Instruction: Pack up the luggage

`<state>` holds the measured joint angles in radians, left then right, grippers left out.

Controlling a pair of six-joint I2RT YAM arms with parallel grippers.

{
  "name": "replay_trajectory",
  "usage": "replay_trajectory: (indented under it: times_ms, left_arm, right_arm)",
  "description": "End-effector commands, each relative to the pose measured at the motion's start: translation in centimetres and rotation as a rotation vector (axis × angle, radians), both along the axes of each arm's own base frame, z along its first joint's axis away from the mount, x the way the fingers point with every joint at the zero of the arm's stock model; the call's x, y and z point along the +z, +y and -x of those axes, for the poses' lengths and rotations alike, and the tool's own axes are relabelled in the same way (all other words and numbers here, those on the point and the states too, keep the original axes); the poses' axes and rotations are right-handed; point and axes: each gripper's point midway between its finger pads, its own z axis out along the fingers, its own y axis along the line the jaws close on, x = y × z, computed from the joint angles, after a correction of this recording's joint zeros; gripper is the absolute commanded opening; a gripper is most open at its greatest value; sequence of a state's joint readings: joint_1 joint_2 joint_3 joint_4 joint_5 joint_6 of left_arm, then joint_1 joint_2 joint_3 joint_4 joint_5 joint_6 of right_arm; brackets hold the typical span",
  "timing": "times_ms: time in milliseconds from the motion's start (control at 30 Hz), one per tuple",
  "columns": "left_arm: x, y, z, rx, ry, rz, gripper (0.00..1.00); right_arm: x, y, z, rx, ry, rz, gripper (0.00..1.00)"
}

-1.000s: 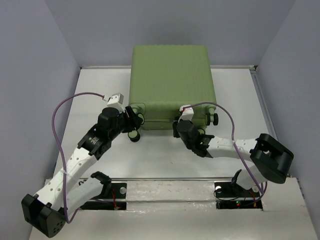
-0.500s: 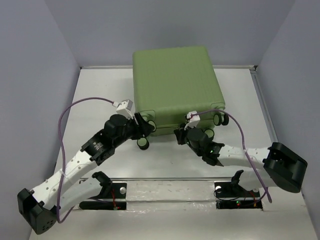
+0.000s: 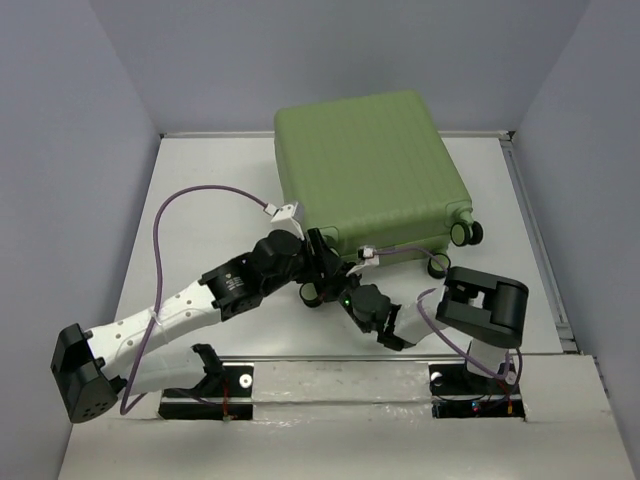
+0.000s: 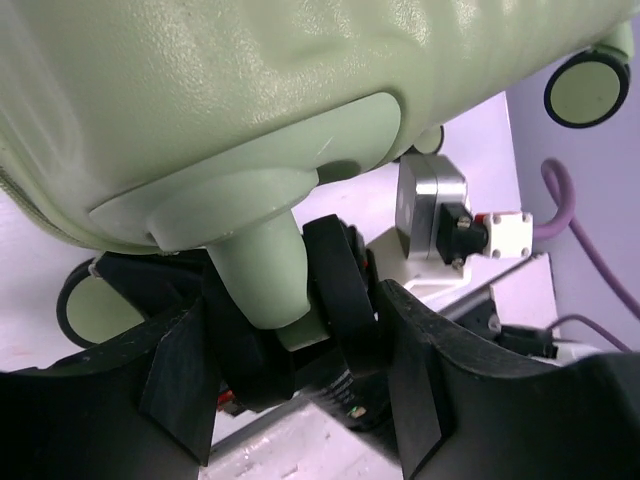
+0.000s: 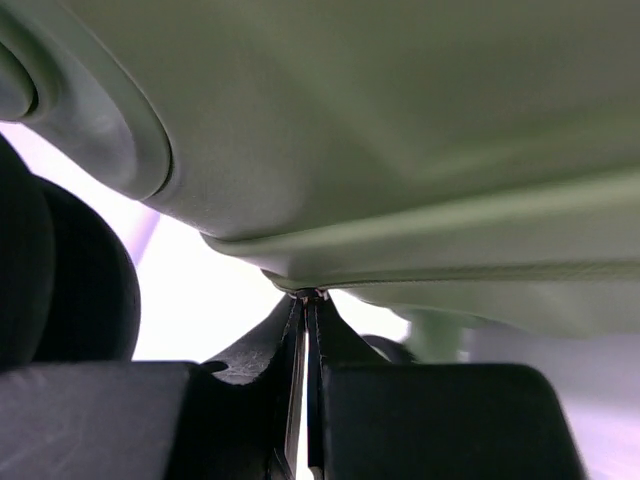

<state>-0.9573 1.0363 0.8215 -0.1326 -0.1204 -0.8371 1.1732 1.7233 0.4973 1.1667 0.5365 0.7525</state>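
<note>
left hand (image 4: 290,350) stood wide astride a black caster (image 4: 335,290), right hand (image 5: 305,300) pinched shut beneath the seam of the closed, ribbed light green hard-shell suitcase (image 3: 370,165) lying skewed on the white desk (image 3: 200,200), so packing seemed nearly done.

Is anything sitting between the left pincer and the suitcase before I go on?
Nothing visible. The left pincer straddles a caster of the green suitcase; whether it clamps it is unclear. The right pincer, shut, sits at the suitcase's lower edge.
</note>
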Motion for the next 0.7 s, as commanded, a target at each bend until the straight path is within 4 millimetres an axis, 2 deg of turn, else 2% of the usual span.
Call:
replay_trajectory:
  times_ms: [0,67,100,133,167,233,267,300,367,400,433,467,500,533,567,600,633,667]
  left_arm:
    - [25.5,-6.7,6.2,-0.31,-0.438,0.81,0.06]
    - [25.6,-5.6,5.1,-0.235,-0.461,0.797,0.06]
    - [26.1,-5.0,4.9,-0.218,-0.475,0.802,0.06]
    - [27.0,-3.9,4.8,-0.198,-0.499,0.81,0.06]
    - [27.5,-3.2,4.7,-0.181,-0.513,0.813,0.06]
    - [28.8,-1.2,4.6,-0.126,-0.539,0.834,0.06]
    - [28.6,-1.1,4.2,-0.104,-0.531,0.835,0.06]
    - [29.6,0.0,4.5,-0.087,-0.541,0.875,0.06]
    - [29.6,0.7,4.5,-0.065,-0.519,0.93,0.06]
    - [30.4,1.2,4.8,-0.061,-0.526,0.991,0.06]
    - [30.3,1.3,4.9,-0.062,-0.515,1.022,0.06]
    - [29.9,1.2,5.0,-0.071,-0.482,1.082,0.06]
    - [29.9,1.1,5.1,-0.081,-0.467,1.114,0.06]
    - [29.7,0.9,5.1,-0.087,-0.453,1.135,0.06]
    - [29.5,0.8,5.1,-0.093,-0.43,1.183,0.06]
    - [29.5,0.9,5.1,-0.091,-0.425,1.207,0.06]
    - [28.8,0.8,4.9,-0.079,-0.41,1.217,0.06]
    - [29.0,1.1,4.9,-0.074,-0.41,1.252,0.06]
  right_arm:
    - [16.3,8.1,11.2,0.428,-0.302,-0.555,0.07]
    - [18.4,8.5,12.9,0.454,-0.387,-0.55,0.07]
    - [18.0,8.6,13.5,0.436,-0.365,-0.515,0.07]
    - [17.4,7.7,13.6,0.413,-0.382,-0.467,0.07]
    - [18.3,7.2,13.3,0.387,-0.387,-0.501,0.07]
    - [15.9,5.0,12.7,0.349,-0.319,-0.486,0.07]
    - [15.1,4.3,12.3,0.325,-0.303,-0.468,0.07]
    - [13.3,3.2,11.6,0.28,-0.263,-0.435,0.07]
    - [12.9,2.5,11.1,0.247,-0.254,-0.423,0.07]
    - [13.1,2.6,10.9,0.235,-0.3,-0.389,0.07]
    - [14.5,3.2,10.9,0.233,-0.33,-0.405,0.07]
    - [14.9,4.0,11.3,0.259,-0.367,-0.397,0.07]
    - [16.8,4.8,11.4,0.263,-0.395,-0.435,0.07]
    - [17.7,5.4,11.5,0.268,-0.418,-0.449,0.07]
    - [17.5,6.5,11.7,0.287,-0.438,-0.434,0.07]
    - [17.8,7.1,11.7,0.287,-0.442,-0.441,0.07]
    - [18.9,7.9,11.6,0.281,-0.449,-0.475,0.07]
    - [18.7,8.4,11.5,0.284,-0.44,-0.483,0.07]
